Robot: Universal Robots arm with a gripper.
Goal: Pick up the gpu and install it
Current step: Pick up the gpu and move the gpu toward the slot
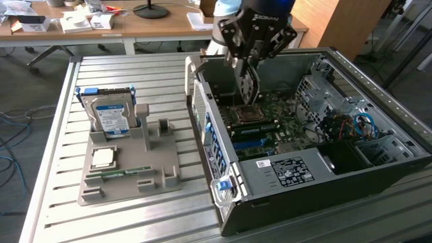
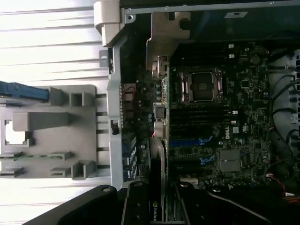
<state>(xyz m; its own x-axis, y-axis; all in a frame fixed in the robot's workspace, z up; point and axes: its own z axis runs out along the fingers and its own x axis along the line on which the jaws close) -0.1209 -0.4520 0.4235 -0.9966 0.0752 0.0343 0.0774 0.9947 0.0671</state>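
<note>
My gripper [image 1: 247, 62] hangs over the open computer case [image 1: 290, 177] and is shut on the gpu [image 1: 249, 87]. The card hangs on edge from the jaws, just above the motherboard [image 1: 270, 126] near the CPU socket [image 1: 247, 114]. In the wrist view the gpu [image 2: 157, 140] shows edge-on, running out from my gripper [image 2: 157, 208] over the board beside the case's rear wall. Its silver bracket [image 2: 161, 51] sits at the far end. The card's lower edge is still apart from the blue slots [image 2: 187, 141].
To the exterior view's left of the case, a grey fixture tray [image 1: 128, 177] holds an upright hard drive [image 1: 109, 114], a CPU [image 1: 102, 158] and a RAM stick [image 1: 118, 173]. Everything stands on a slatted metal table [image 1: 135, 217]. Cables [image 1: 351, 125] fill the case's drive-bay side.
</note>
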